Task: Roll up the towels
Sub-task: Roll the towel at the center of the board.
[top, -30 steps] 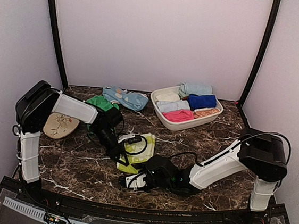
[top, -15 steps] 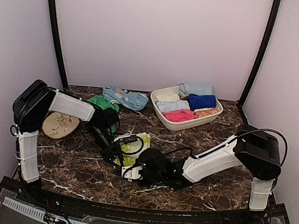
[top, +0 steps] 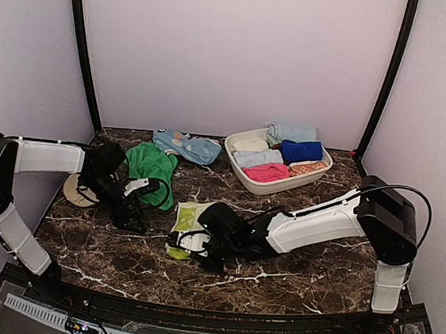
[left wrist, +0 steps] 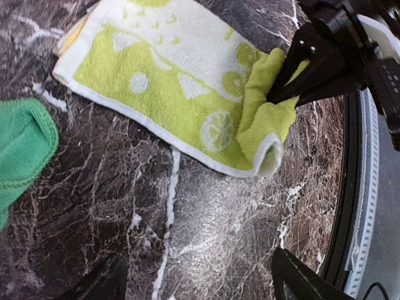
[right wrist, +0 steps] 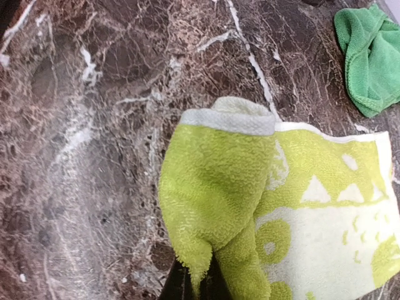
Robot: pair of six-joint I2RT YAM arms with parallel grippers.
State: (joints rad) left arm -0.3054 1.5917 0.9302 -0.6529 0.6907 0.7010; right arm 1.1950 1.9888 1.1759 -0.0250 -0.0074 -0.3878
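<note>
The lime-yellow towel [top: 188, 221] with white marks lies flat mid-table, its near end lifted into a fold [right wrist: 215, 181]. My right gripper [right wrist: 197, 282] is shut on that fold; its dark fingers [left wrist: 310, 70] pinch the cloth in the left wrist view. To the left of this towel [left wrist: 181, 81], my left gripper [left wrist: 200, 284] hovers open over bare marble with nothing between its fingers. In the top view it [top: 132, 215] sits just left of the towel. The plain green towel [top: 152, 172] lies crumpled behind the left gripper, also seen as a green towel edge [left wrist: 22, 150] and corner [right wrist: 372, 56].
A white basket [top: 247, 182] holding several rolled cloths stands at the back right. A light blue patterned cloth [top: 187, 145] lies at the back centre. A tan oval disc [top: 73, 192] peeks out behind the left arm. The table's front rim [left wrist: 365, 187] runs close by.
My left gripper opened, let go of the lime towel and drew back to the left. My right gripper shut on the towel's near end, lifting a fold.
</note>
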